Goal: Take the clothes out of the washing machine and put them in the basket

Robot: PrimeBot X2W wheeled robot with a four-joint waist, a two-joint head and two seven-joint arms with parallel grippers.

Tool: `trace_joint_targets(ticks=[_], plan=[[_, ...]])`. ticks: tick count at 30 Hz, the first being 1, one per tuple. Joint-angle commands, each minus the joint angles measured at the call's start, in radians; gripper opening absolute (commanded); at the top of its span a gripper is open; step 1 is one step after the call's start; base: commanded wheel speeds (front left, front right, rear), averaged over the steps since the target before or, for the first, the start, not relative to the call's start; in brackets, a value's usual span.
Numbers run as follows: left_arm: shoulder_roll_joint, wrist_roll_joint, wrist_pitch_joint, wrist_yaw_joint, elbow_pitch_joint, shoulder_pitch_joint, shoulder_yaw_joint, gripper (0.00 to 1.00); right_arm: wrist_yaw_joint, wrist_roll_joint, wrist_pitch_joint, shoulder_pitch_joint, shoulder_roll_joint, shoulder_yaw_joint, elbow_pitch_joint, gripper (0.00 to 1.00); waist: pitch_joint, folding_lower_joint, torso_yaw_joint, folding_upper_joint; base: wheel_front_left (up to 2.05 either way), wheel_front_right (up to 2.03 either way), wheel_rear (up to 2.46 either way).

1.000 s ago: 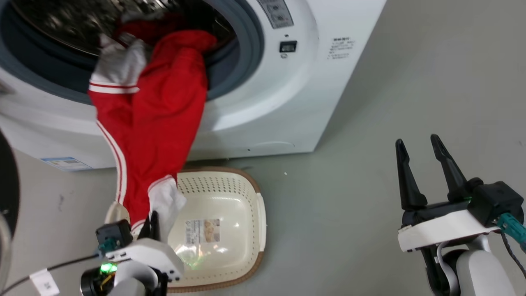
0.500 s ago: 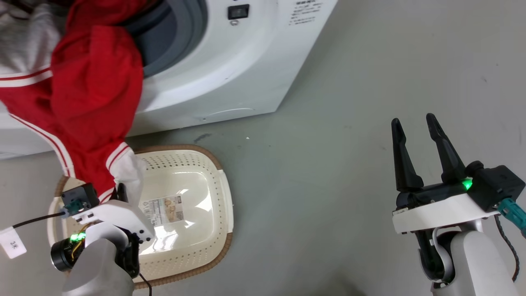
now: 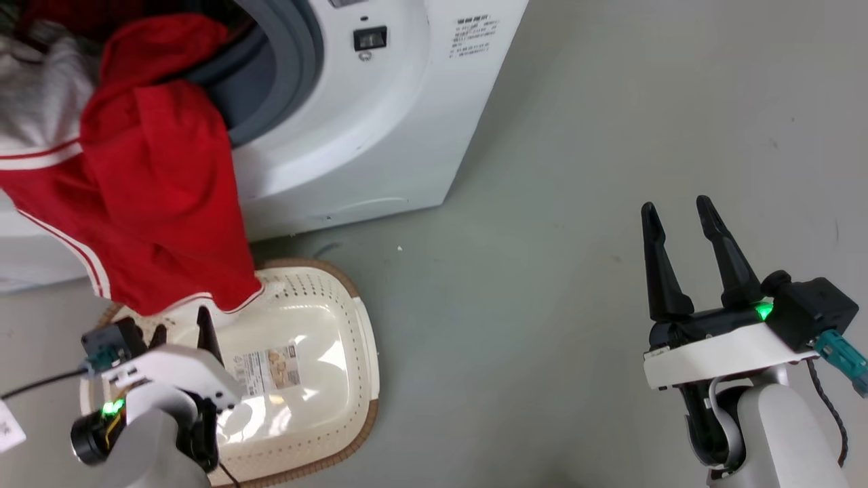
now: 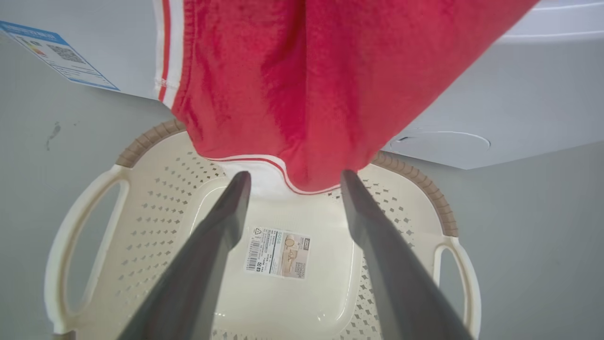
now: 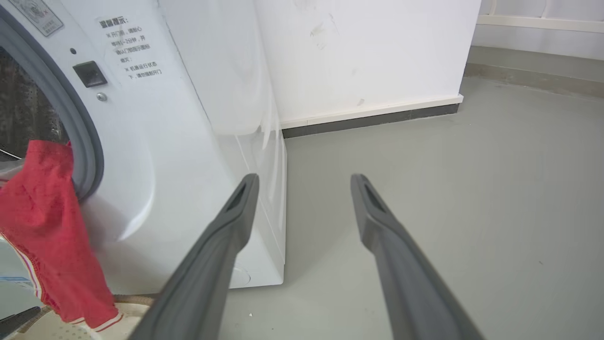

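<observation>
A red garment of the clothes (image 3: 156,196) hangs out of the washing machine's (image 3: 380,135) grey-ringed porthole, and its striped hem reaches just above the far rim of the basket (image 3: 369,339). My left gripper (image 3: 182,327) stands open over the basket, just below that hem, with nothing between its fingers. In the left wrist view the clothes (image 4: 302,85) hang right above my left gripper (image 4: 295,177), over the basket (image 4: 85,226) with its label. My right gripper (image 3: 678,210) is open and empty, far to the right over the floor. In the right wrist view my right gripper (image 5: 304,177) points past the washing machine (image 5: 188,141), with the clothes (image 5: 47,226) at the left.
Bare grey floor lies right of the machine and basket. A white wall with a dark skirting (image 5: 373,120) stands behind the machine. A blue label (image 4: 56,56) is stuck on the machine's lower front. A black cable (image 3: 41,383) trails from my left wrist.
The head camera has swung to the right. My left gripper has opened and let go of the garment's white cuff, and the hem now hangs free above the basket's far rim.
</observation>
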Motion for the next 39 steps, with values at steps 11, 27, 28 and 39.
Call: trace_joint_targets(ticks=[11,27,28,39], plan=[[-0.07,0.111,-0.002,-0.002,-0.261,0.205,0.072,1.0,-0.001,-0.029,0.006,0.085,0.0,-0.022,-0.017,1.0,-0.193,-0.0001,0.074,0.0,0.0,0.0,0.0],[0.026,0.203,0.13,-0.071,-0.211,0.004,0.005,1.0,-0.001,-0.003,0.026,0.1,0.0,-0.006,-0.043,1.0,-0.174,-0.0001,0.04,0.0,0.0,0.0,0.0],[0.04,0.198,0.158,-0.072,-0.192,-0.017,0.003,1.0,-0.001,0.002,0.024,0.097,0.0,-0.004,-0.04,1.0,-0.167,-0.0001,0.03,0.0,0.0,0.0,0.0],[0.16,0.158,0.355,-0.088,-0.038,-0.189,0.003,1.0,-0.001,0.054,0.0,0.063,0.0,0.02,0.005,1.0,-0.096,-0.0001,-0.056,0.0,0.0,0.0,0.0]])
